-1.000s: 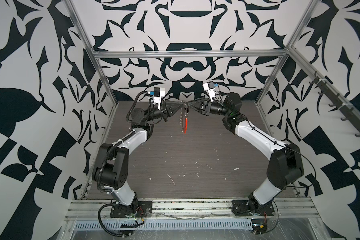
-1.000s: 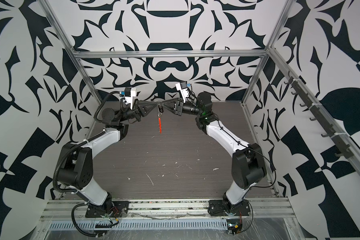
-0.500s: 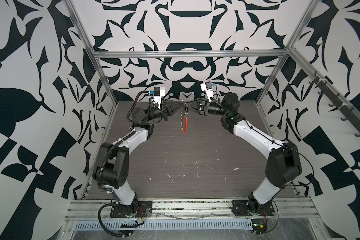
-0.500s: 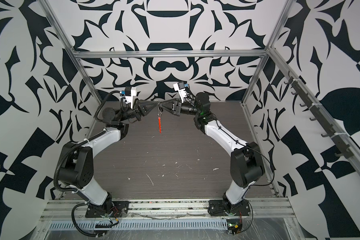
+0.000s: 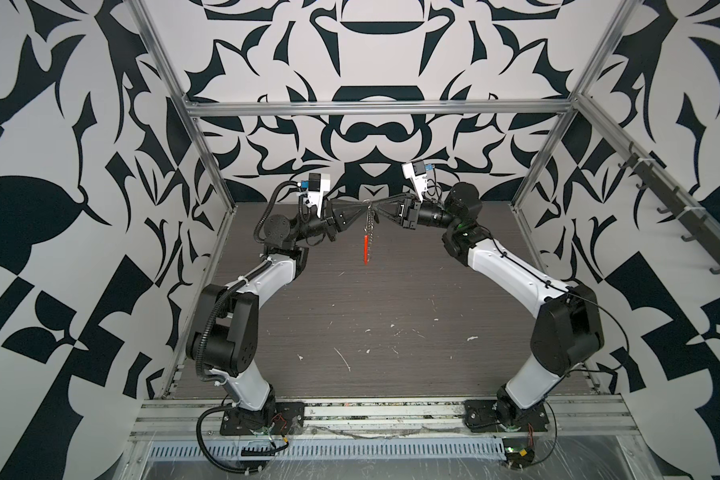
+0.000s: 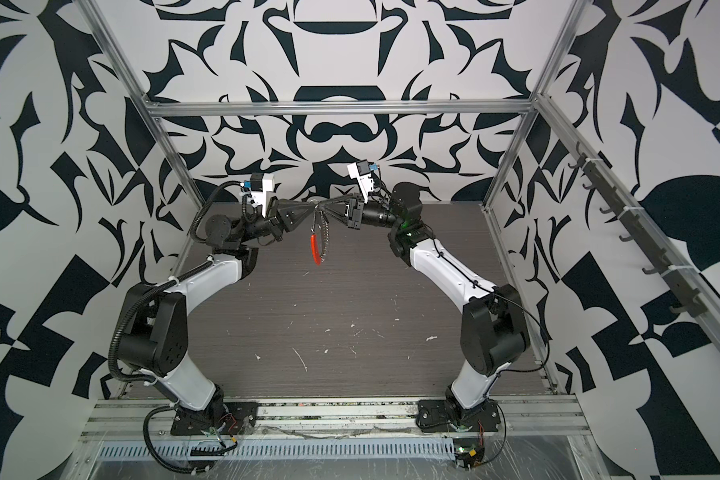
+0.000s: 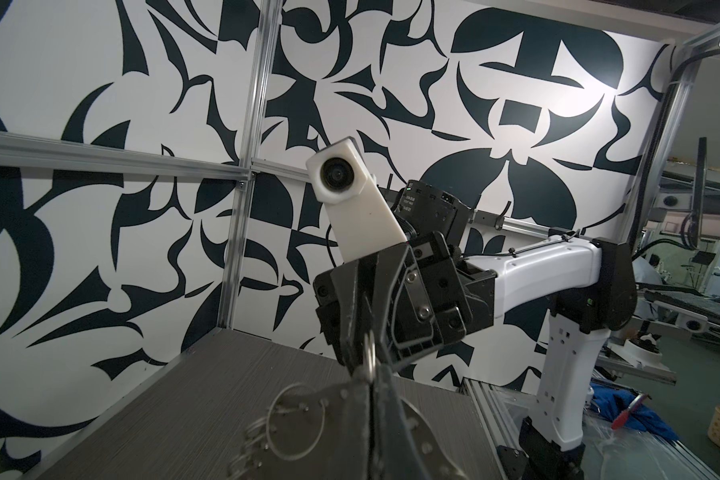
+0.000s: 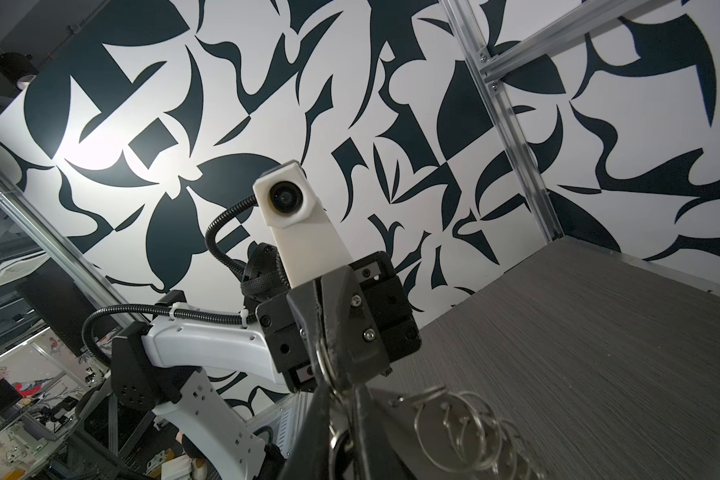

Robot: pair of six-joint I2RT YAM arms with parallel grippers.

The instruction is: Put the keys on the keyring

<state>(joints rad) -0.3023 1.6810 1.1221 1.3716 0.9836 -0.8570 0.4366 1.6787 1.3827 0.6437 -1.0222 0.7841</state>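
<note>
The keyring (image 5: pixel 370 230) hangs in mid-air at the back centre, its orange-red segment (image 5: pixel 365 249) lowest; it shows in both top views (image 6: pixel 321 237). My left gripper (image 5: pixel 360 205) is shut on a silver split ring (image 8: pixel 323 361) at the keyring's top. My right gripper (image 5: pixel 377 205) faces it tip to tip, its fingers (image 8: pixel 375 436) closed on another silver ring (image 8: pixel 339 449). Loose split rings (image 8: pixel 462 428) dangle beside both fingertips (image 7: pixel 395 415). A dark piece sits in the right gripper's gap; I cannot tell whether it is the keys.
The grey table (image 5: pixel 371 324) lies well below the hanging loop, with small white flecks on it. Aluminium frame posts (image 5: pixel 208 149) and patterned walls close in the back and sides. A rail with hooks (image 5: pixel 682 216) runs along the right wall.
The right gripper's jaws have closed in on the ring, and its wrist has crept slightly toward the left gripper. The left arm stays as it was, but the hanging loop has turned.
</note>
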